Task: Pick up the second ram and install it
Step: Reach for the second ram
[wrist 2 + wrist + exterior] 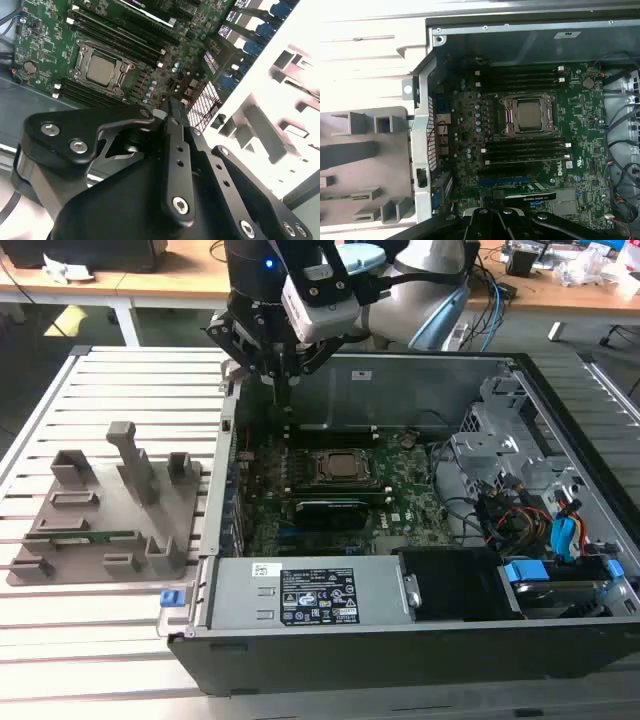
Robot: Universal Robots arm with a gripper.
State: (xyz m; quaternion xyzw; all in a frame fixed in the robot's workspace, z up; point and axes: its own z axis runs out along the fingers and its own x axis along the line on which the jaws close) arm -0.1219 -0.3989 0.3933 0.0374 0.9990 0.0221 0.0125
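The second ram (95, 536) is a thin green stick lying flat in a slot of the grey fixture plate (150, 510), on the exterior view's left. My gripper (282, 388) hangs over the far left corner of the open computer case, well away from the stick. Its fingers point down at the motherboard (400, 500) and nothing is held. In the second wrist view the gripper (172, 106) has its black fingers pressed together above the board's edge. The CPU socket (527, 116) sits between two banks of dark memory slots (525, 152) in the first wrist view.
The case's metal wall (215, 530) stands between the fixture plate and the motherboard. A power supply (310, 592) fills the near side of the case. Drive cages and cables (530, 510) crowd the exterior view's right. The slatted white table (100, 640) carries everything.
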